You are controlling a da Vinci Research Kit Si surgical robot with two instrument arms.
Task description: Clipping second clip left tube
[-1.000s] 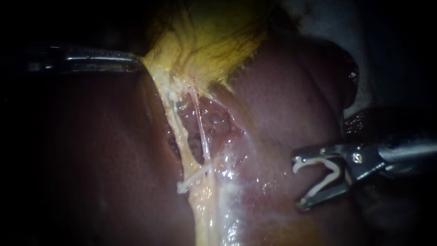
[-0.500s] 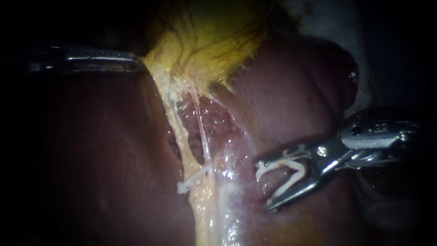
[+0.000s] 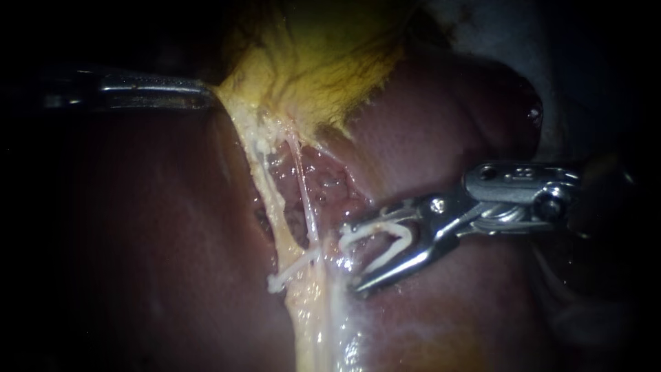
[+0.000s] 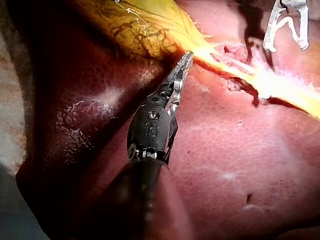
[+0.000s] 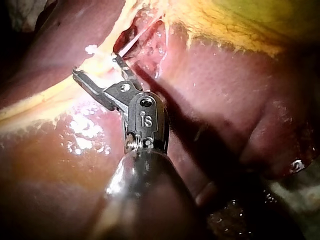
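Most of the endoscope view is dark red liver (image 3: 158,241), wet and shining near the middle. At the top of that view lies the yellow-green gallbladder (image 3: 323,62), whose lower edge narrows into pale yellow tissue running down across the liver.

The left instrument (image 3: 206,88) comes in level from the left. Its tool is clenched on the gallbladder's left edge. The jaws lie together on a fold of yellow tissue, which is drawn to a point at their tip. The left wrist view shows the same hold, with the slim jaws pressed onto the yellow edge beside the liver.

The right instrument (image 3: 351,260) comes in from the right, angled down toward the middle. Its tool stands wide but is not empty. A loaded clip (image 3: 379,227), white and V-shaped, sits between the jaws with one arm along each, so the tool is grasping it.

Two tubes run down from the gallbladder's narrow end. The left tube (image 3: 267,193) is the thicker, yellowish cord. The right tube (image 3: 307,207) is a thin pale strand just beside it, with a dark gap between them. A fastened clip (image 3: 295,267), small and white, lies slantwise across the lower end of the left tube, its right end reaching the foot of the thin strand. The loaded clip's tips are just right of the thin strand and the fastened clip, beside the tubes and around neither.
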